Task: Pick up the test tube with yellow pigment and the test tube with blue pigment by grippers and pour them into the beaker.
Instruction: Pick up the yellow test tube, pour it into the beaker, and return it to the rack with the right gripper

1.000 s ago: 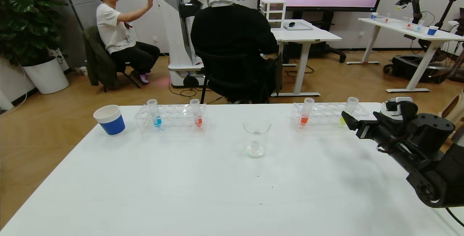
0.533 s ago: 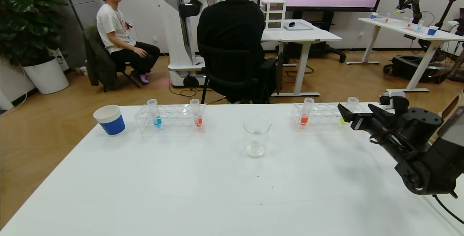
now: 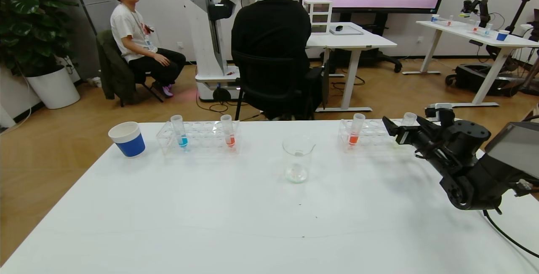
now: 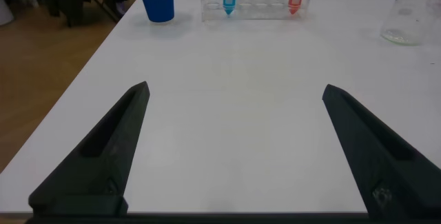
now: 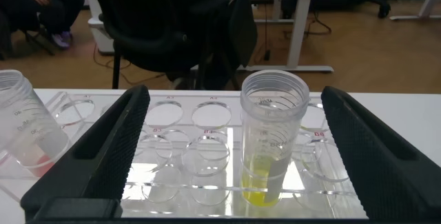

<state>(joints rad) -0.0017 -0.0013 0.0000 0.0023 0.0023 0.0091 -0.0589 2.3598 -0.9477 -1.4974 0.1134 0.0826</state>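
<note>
The right gripper (image 3: pixel 393 130) has moved forward to the rack (image 3: pixel 370 136) on the right side of the table (image 3: pixel 236 219). Its fingers are wide open and hold nothing. The test tube with yellow pigment (image 5: pixel 271 138) now stands between them, still in its hole, so a grab looks close. The test tube with blue pigment (image 3: pixel 180 131) waits in the left rack (image 3: pixel 200 136). The beaker (image 3: pixel 297 158) stands in the middle. The left gripper (image 4: pixel 234 155) is held back at the table's near edge, open and empty.

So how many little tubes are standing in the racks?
4. Blue tube and an orange-red one in the left rack; another orange-red one and the yellow tube in the right rack.
</note>
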